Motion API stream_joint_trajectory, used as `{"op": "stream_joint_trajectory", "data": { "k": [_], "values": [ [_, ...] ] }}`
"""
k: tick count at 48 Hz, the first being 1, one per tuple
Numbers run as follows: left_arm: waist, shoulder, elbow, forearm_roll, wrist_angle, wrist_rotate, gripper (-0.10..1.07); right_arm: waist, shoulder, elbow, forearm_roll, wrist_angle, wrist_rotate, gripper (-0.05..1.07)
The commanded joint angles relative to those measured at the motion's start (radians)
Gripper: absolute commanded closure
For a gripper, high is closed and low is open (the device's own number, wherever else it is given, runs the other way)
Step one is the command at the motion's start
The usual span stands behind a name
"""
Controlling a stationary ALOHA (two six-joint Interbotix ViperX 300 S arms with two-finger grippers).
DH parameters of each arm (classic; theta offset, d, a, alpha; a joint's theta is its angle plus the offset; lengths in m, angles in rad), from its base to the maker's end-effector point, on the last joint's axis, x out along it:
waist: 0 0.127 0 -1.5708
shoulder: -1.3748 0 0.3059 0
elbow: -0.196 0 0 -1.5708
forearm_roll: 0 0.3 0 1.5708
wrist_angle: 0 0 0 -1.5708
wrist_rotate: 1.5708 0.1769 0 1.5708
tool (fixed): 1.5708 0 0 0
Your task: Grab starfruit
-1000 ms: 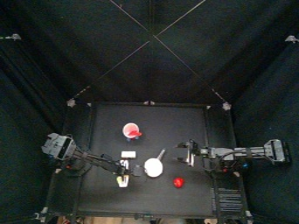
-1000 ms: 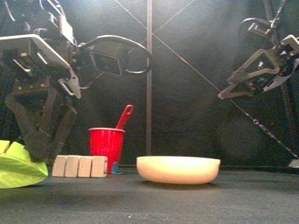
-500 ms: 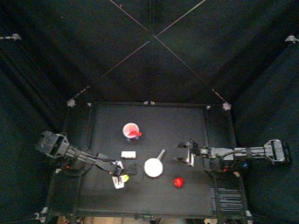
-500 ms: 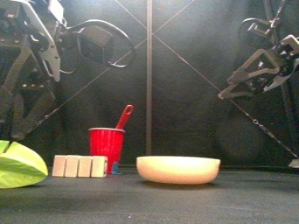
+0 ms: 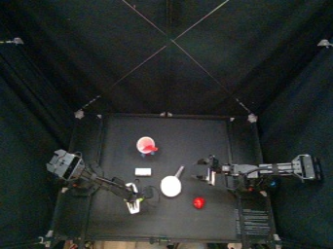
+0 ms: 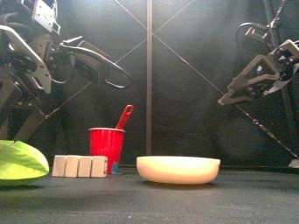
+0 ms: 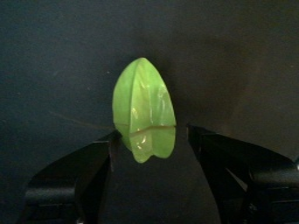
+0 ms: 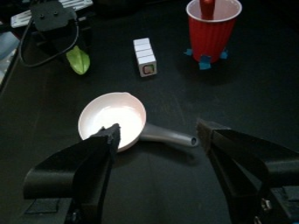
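The starfruit [image 7: 143, 105] is a yellow-green pointed fruit lying on the black table. In the left wrist view its near end sits between the tips of my left gripper [image 7: 152, 136], whose jaws stand wide open on either side. From above, the starfruit [image 5: 135, 203] lies near the front left, with the left gripper [image 5: 129, 197] right at it. At table height the starfruit [image 6: 17, 163] fills the lower left corner. My right gripper [image 8: 160, 131] hangs open to the right of the white dish [image 8: 114, 118] and holds nothing.
A red cup [image 6: 107, 149] with a red utensil stands at the back, with a row of white blocks [image 6: 79, 165] beside it. The white dish [image 6: 177, 169] sits mid-table. A small red object [image 5: 200, 203] lies front right. The right arm [image 6: 260, 72] hangs high.
My left gripper's jaws have spread wider. In the front view the left arm has shifted down and toward the left edge. The starfruit and the right arm stay where they were.
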Motion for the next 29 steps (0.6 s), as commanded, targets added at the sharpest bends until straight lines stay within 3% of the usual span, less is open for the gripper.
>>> {"op": "stream_joint_trajectory", "data": {
  "k": [1,21,29],
  "values": [
    [0.002,-0.003,-0.023,0.028,-0.005,-0.018,0.02,-0.002,0.002,-0.025,0.002,-0.005,0.002,0.03],
    [0.003,0.021,-0.014,0.058,-0.055,-0.043,0.04,-0.002,0.002,-0.025,0.002,-0.005,0.002,0.03],
    [0.003,0.021,-0.014,0.072,-0.063,-0.043,0.11,-0.002,0.002,-0.025,0.002,-0.006,0.002,0.03]
  ]
}}
